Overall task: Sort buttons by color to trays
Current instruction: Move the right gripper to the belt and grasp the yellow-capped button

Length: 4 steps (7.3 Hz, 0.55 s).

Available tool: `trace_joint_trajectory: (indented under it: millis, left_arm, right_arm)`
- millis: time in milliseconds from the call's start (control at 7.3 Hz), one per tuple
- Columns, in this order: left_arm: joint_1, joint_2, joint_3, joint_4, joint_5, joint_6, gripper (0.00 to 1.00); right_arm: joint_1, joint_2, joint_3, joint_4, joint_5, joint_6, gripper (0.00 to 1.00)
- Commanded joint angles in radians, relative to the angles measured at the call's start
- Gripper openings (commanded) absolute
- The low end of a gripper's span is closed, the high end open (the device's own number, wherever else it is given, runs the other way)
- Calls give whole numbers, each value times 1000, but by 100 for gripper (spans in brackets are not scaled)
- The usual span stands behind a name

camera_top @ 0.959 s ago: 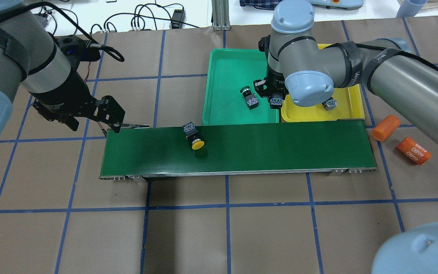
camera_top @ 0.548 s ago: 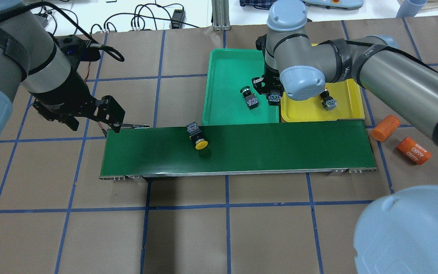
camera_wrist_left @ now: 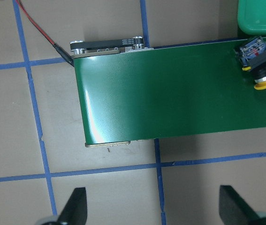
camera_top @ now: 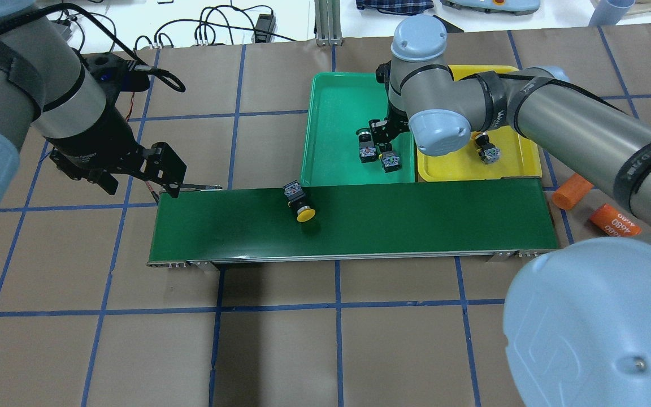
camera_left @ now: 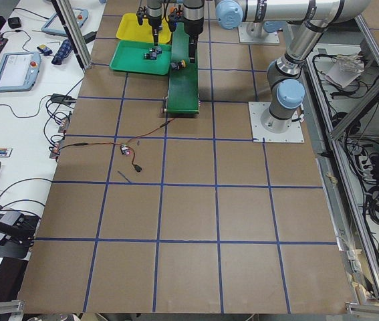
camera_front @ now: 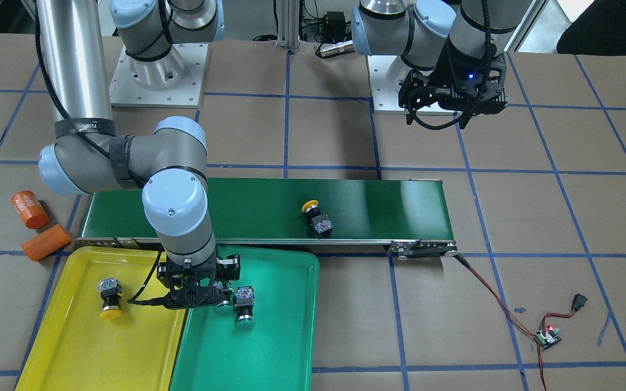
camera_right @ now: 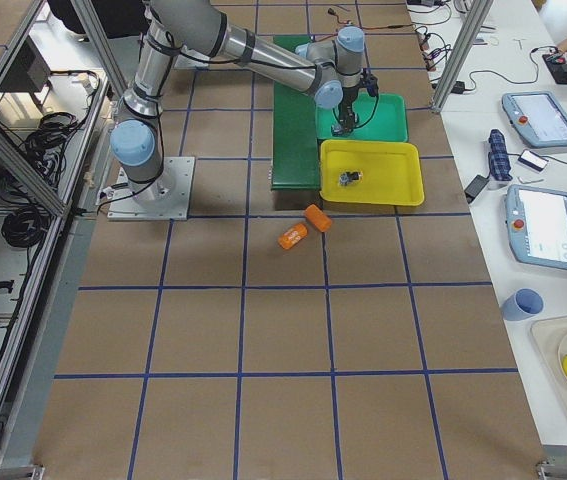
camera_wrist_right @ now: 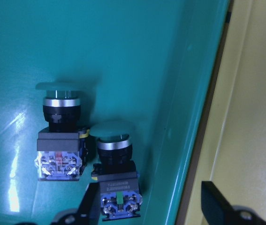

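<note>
Two green buttons lie side by side in the green tray [camera_top: 331, 113], one [camera_top: 366, 146] to the left of the other [camera_top: 389, 161]. My right gripper [camera_top: 385, 135] hovers just over them, open; the right wrist view shows the nearer button [camera_wrist_right: 116, 173] lying free beside one finger [camera_wrist_right: 89, 206]. One yellow button [camera_top: 486, 150] lies in the yellow tray [camera_top: 517, 164]. Another yellow button [camera_top: 300, 204] lies on the dark-green conveyor belt [camera_top: 416, 217]. My left gripper [camera_top: 136, 181] is open and empty, above the table by the belt's left end.
Two orange cylinders [camera_top: 571, 185] [camera_top: 613, 221] lie on the table right of the belt. A red-black wire [camera_front: 487, 293] runs from the belt's end to a small controller board [camera_front: 548, 335]. Both trays stand close against the belt's far edge.
My right gripper moved left from the tray border to over the green tray and let go of the green button, which now lies there. The yellow button on the belt drifted right.
</note>
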Motion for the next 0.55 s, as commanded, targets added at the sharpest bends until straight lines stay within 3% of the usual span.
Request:
trace_joint_trajectory:
  millis: [0,411]
  left_arm:
    - [0,0,-1,0,1,0,100]
    - [0,0,-1,-1,3,0,100]
  right_arm:
    - [13,-57,-2,45,0,23,100]
    - [69,-203,9,248,78,170,100]
